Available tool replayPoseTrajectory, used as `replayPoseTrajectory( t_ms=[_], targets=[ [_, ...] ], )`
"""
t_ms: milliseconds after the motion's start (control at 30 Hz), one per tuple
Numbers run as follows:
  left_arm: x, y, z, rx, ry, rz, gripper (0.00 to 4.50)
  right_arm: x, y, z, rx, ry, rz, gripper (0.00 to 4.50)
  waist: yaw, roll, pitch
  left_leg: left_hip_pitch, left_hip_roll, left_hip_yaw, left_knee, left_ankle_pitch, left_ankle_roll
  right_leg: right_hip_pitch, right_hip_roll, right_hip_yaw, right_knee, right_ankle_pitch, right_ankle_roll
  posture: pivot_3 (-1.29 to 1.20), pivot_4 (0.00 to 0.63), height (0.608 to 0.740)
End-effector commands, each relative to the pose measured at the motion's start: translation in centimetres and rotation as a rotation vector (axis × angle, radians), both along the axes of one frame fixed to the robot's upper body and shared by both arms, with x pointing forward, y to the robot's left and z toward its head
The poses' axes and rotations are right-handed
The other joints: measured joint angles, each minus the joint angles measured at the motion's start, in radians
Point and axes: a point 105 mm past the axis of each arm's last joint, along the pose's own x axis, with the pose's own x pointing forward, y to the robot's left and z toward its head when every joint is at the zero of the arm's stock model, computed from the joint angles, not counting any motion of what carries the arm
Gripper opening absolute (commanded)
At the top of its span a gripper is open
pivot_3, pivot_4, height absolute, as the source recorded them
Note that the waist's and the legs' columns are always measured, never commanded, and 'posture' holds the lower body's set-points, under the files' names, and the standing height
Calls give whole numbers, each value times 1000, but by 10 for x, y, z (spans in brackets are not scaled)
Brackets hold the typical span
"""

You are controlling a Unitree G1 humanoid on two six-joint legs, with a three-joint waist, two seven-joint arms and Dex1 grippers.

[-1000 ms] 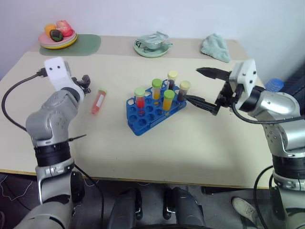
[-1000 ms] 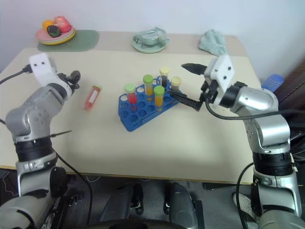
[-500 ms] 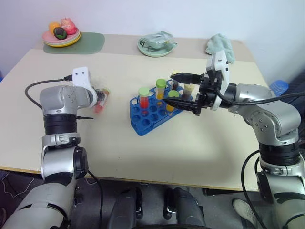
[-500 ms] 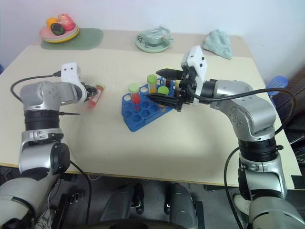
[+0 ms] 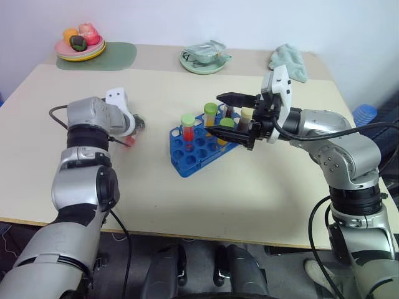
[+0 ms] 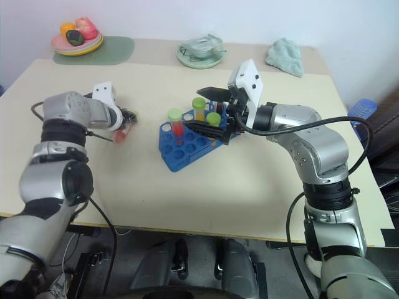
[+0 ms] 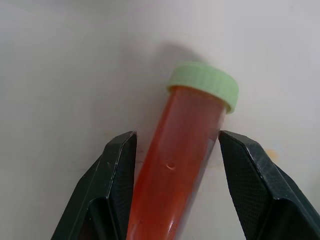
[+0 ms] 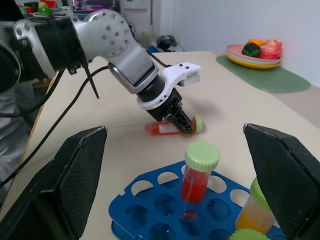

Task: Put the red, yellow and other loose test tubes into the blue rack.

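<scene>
1. Head views: the blue rack (image 5: 202,142) sits near the middle of the tabletop (image 5: 262,180), set at an angle to its edges, with several capped tubes upright in it: a green-capped red tube in the rack (image 5: 187,129), a green-capped yellow one (image 5: 210,116) and others toward the far-right side. The loose red test tube (image 6: 124,132) lies flat on the tabletop toward the left edge, well apart from the rack. The left gripper (image 5: 133,128) is down at this tube. The right gripper (image 5: 234,114) points toward the left edge and hovers over the rack's right end, its jaws spread wide with nothing between them. Along the far edge are a plate of fruit (image 5: 80,45) on a green mat (image 5: 115,56) at the far-left corner, a green dish (image 5: 205,58) mid-edge, and a crumpled cloth (image 5: 288,61) toward the far-right corner.

2. Left wrist view: the loose red test tube, with a pale green cap (image 7: 205,88), lies between the two black fingers (image 7: 117,175). The jaws stand narrow around its body, one on each side; whether they press it cannot be told.

3. Right wrist view: the right jaws frame the scene far apart; between them stand the rack and, beyond it, the left gripper over the lying tube.
</scene>
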Motion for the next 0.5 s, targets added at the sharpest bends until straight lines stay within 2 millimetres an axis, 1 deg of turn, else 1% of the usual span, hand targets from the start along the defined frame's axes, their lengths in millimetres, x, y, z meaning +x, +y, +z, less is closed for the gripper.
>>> replayPoseTrajectory(
  t_ms=[33, 200, 500],
  targets=[
    [3, 6, 14, 9, -19, -10, 2636, -4, 3, 13, 19, -63, 8, 4460, -3, 0, 0, 0, 0, 0, 0, 0, 0, 0, 0, 0, 0, 0, 0, 0, 150, 740],
    [1, 9, 16, 34, 4, -55, 2636, -1, 3, 13, 21, -69, -2, 4460, -15, 0, 0, 0, 0, 0, 0, 0, 0, 0, 0, 0, 1, 0, 0, 0, 150, 740],
    [-2, 10, 10, 92, 35, -143, 2636, 0, 4, 13, 15, -78, -11, 4460, -20, 0, 0, 0, 0, 1, 0, 0, 0, -1, 0, 0, 1, 0, 0, 0, 150, 740]
  ],
)
